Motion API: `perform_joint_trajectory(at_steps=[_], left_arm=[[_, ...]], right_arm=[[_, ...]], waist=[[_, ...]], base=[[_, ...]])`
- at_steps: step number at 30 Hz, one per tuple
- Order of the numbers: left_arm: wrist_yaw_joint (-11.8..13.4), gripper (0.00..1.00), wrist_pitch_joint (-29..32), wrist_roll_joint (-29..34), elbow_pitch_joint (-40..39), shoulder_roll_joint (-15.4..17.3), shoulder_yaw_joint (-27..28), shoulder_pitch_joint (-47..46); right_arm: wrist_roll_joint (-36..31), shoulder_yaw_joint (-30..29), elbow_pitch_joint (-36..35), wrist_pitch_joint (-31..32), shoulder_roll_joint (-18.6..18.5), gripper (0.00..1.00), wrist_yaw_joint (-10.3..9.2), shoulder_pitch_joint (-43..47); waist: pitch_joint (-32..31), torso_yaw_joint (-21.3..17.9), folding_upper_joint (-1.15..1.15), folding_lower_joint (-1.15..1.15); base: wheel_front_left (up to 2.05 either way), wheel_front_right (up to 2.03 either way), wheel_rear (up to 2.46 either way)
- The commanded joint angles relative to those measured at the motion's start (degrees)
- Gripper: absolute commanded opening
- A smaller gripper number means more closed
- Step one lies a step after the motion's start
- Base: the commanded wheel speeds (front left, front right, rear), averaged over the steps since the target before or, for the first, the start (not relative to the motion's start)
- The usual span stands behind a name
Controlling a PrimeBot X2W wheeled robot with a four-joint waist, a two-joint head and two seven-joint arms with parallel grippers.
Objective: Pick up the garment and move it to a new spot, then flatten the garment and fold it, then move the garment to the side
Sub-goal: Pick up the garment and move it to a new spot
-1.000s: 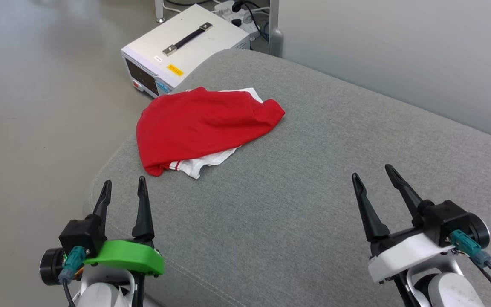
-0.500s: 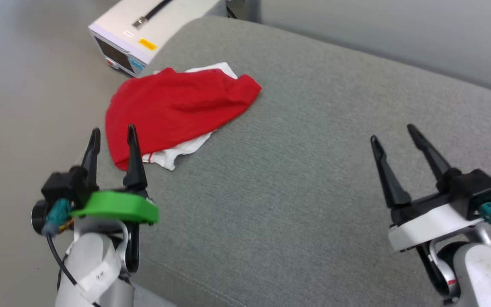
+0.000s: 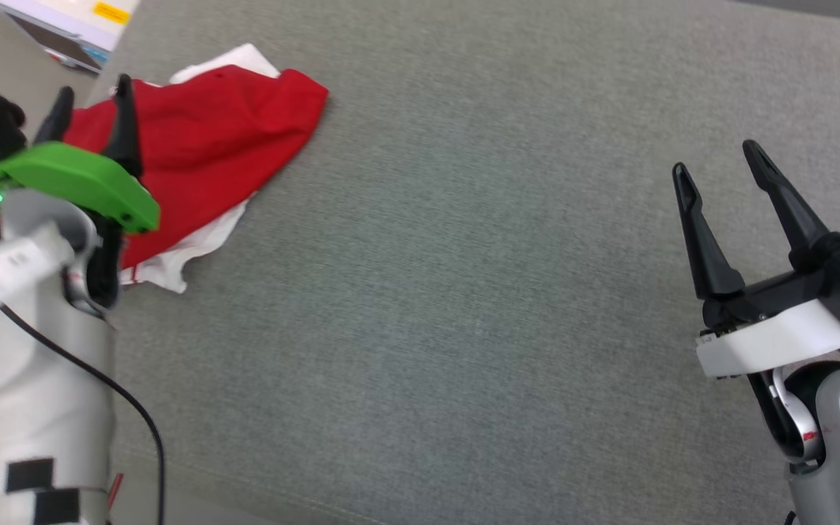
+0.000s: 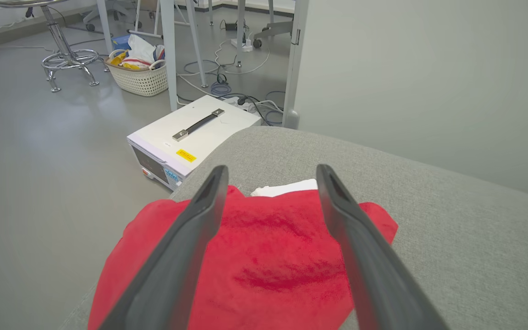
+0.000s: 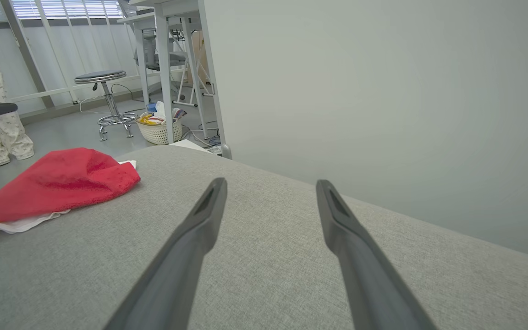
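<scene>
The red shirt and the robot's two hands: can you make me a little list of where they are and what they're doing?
garment: crumpled in a heap on the grey cushion, near its left edge
left gripper: open, poised over the garment, holding nothing
right gripper: open, over bare cushion, apart from the garment
folded yet: no
</scene>
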Motion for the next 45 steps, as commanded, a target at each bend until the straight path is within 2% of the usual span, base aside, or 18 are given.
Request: perform_joint_trajectory(at_steps=[1, 8, 12, 19, 22, 23, 24, 25, 29, 35, 39, 45], left_arm=[[-0.5, 1.0, 2.1, -1.2, 2.0, 1.6, -0.1, -2.7], [-1.1, 1.0, 15.6, -7.9, 11.7, 8.2, -1.1, -10.9], [-1.1, 1.0, 23.6, -11.5, 15.1, 10.6, -2.8, -12.6], [-1.1, 1.0, 33.1, -13.6, 19.9, 12.4, -6.0, -12.7], [-0.1, 1.0, 37.6, -13.3, 22.1, 12.2, -7.2, -12.5], [0.3, 0.92, 38.4, -13.3, 22.4, 12.0, -7.4, -12.6], [0.6, 0.35, 39.0, -13.2, 22.5, 11.8, -7.7, -12.6], [0.8, 0.0, 39.3, -13.3, 22.5, 11.6, -7.7, -12.6], [1.9, 0.0, 37.9, -12.2, 21.8, 11.4, -8.6, -12.6], [3.0, 0.0, 30.6, -10.8, 19.4, 11.9, -8.6, -12.8], [3.8, 0.0, 23.6, -9.8, 17.5, 12.1, -8.4, -12.0], [5.2, 0.0, 9.5, -7.5, 14.7, 12.1, -7.9, -10.4]], right_arm=[[0.6, 0.1, -0.3, -0.6, -0.3, 1.0, -0.04, -1.4], [1.3, 0.7, -0.3, -1.6, -0.8, 1.0, -0.04, -3.9], [1.6, 0.7, -0.3, -2.0, -1.2, 1.0, -0.04, -4.8], [2.1, 0.6, -1.0, -2.4, -2.1, 1.0, -0.04, -6.4], [2.4, 0.5, -1.3, -2.3, -2.4, 1.0, -0.04, -6.7], [2.4, 0.5, -1.4, -2.3, -2.4, 1.0, -0.04, -6.8], [2.4, 0.4, -1.4, -2.3, -2.4, 1.0, -0.04, -6.8], [2.4, 0.4, -1.5, -2.3, -2.4, 1.0, -0.04, -6.8], [2.4, 0.3, -1.3, -2.2, -2.2, 1.0, -0.04, -6.7], [2.4, 0.2, 0.2, -2.9, -1.3, 1.0, -0.04, -5.9], [2.5, -0.1, 1.9, -3.7, 0.2, 1.0, -0.04, -4.6], [2.5, -1.3, 4.4, -4.5, 2.6, 1.0, -0.04, -1.9]], waist=[[5.7, -5.5, 0.0, -0.01], [10.3, -9.1, 0.0, -0.01], [12.6, -10.3, 0.0, -0.01], [15.3, -11.4, 0.0, -0.01], [15.8, -11.6, 0.0, -0.01], [15.8, -11.6, 0.0, -0.01], [15.9, -11.7, 0.0, -0.01], [15.8, -11.7, 0.0, -0.01], [15.0, -11.7, 0.0, -0.01], [10.8, -11.5, 0.0, -0.01], [6.6, -11.3, 0.0, -0.01], [0.1, -11.1, 0.0, -0.01]], base=[[0.0, 0.0, 0.0], [0.0, 0.0, 0.0], [0.0, 0.0, 0.0], [0.0, 0.0, 0.0], [0.0, 0.0, 0.0], [0.0, 0.0, 0.0], [0.0, 0.0, 0.0], [0.0, 0.0, 0.0], [0.0, 0.0, 0.0], [0.0, 0.0, 0.0], [0.0, 0.0, 0.0], [0.0, 0.0, 0.0]])
